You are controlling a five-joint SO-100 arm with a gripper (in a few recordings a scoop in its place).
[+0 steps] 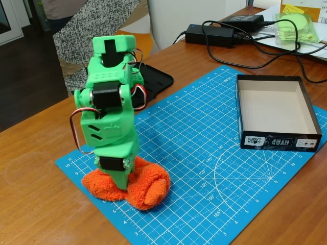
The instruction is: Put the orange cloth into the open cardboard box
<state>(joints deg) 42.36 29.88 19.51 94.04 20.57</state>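
Orange cloth [134, 188] bunched directly beneath the down-pointing end effector [122, 185], touching it; finger spread hidden.

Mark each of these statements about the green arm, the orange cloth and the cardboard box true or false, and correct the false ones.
1. The orange cloth lies inside the open cardboard box. False: it lies on the blue cutting mat, left of the box in the fixed view.
2. The gripper is down on the cloth. True.
3. The box holds nothing. True.
4. The box stands off the mat on bare wood. False: it rests on the mat.
5. The arm is orange. False: it is green.
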